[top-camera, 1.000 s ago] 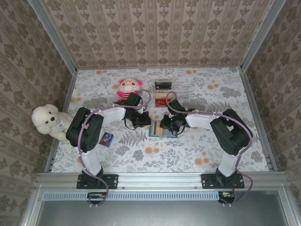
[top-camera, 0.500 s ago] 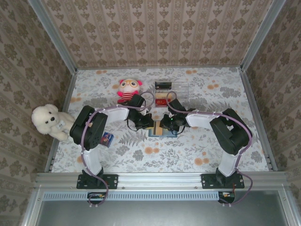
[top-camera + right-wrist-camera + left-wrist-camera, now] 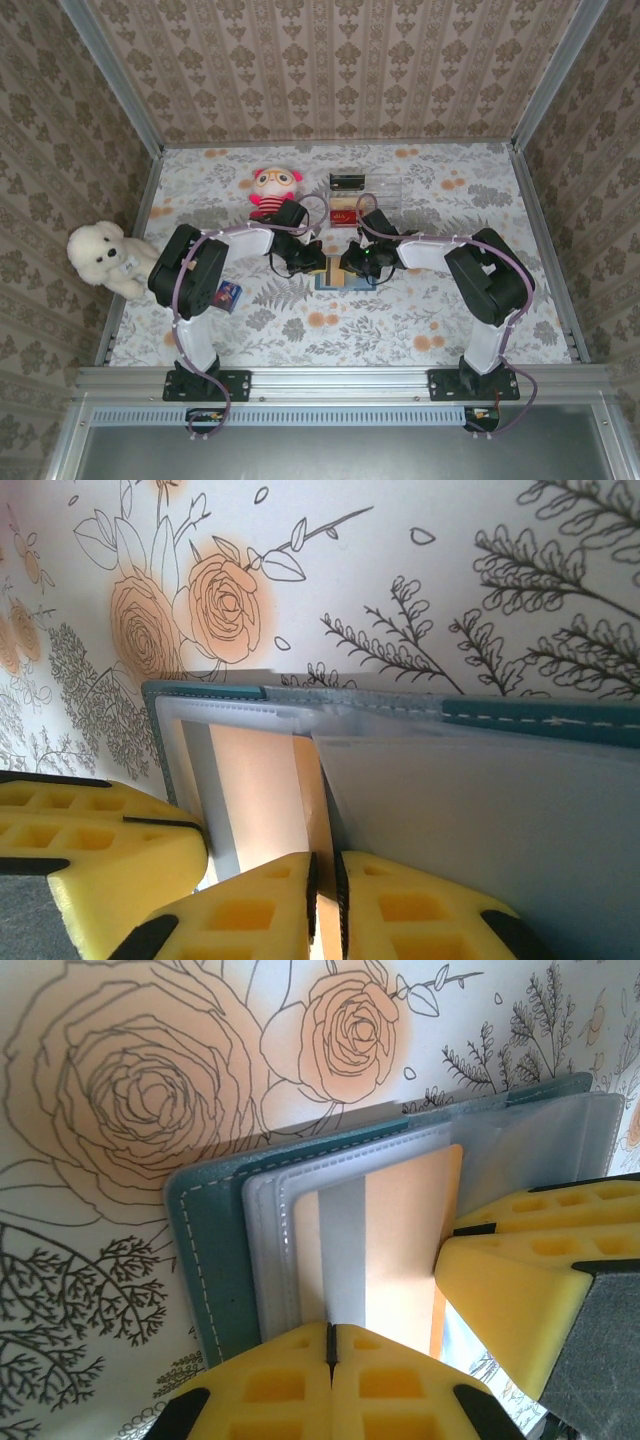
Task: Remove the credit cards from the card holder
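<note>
The card holder (image 3: 205, 1260) is seen lying open on the bench (image 3: 100, 1090), pinned by the clenched left tool (image 3: 330, 1360). The orange credit card (image 3: 410, 1230) appears between the fingers of the closing right tool (image 3: 325, 890). Should the pinning slacken, the holder could be dragged along.

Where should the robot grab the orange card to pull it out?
Probably the card's long edge away from the stitched seam, coming from the holder's middle. The seam closes the outer side, and the card lies flat, so it should slide out sideways.
</note>
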Tool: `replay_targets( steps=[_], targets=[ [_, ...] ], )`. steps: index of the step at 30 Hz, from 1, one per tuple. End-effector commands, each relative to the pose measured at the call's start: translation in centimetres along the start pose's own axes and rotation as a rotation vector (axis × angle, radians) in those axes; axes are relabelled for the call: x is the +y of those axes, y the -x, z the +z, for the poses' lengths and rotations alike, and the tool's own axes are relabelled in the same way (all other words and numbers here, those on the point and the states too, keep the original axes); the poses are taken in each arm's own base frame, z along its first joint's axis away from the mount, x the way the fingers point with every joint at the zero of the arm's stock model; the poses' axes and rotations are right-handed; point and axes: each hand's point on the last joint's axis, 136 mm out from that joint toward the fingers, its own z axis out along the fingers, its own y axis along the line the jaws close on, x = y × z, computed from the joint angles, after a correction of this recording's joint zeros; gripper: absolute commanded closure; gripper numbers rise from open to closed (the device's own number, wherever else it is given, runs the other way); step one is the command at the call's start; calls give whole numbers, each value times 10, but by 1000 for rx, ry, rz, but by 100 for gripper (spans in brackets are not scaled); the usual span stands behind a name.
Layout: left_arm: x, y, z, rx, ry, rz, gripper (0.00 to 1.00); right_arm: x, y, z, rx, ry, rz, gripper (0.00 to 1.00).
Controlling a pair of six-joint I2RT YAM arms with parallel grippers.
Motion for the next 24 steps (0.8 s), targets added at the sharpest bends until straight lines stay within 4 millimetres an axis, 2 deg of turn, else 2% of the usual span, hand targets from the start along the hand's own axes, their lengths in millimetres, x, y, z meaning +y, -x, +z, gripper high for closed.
replay_targets(
  steps=[1,13,19,24],
  targets=[
    [17,-9,6,34,56,-19,97,-10,-9,7,34,-4,11,87],
    [7,-3,-6,4,40,8,93,-11,-1,-12,-11,6,-2,96],
    [6,-1,-11,-7,41,8,93,-7,1,-19,-27,21,-13,98],
    [9,-1,-11,-5,42,6,93,-13,-1,-22,-25,3,-10,98]
  ],
)
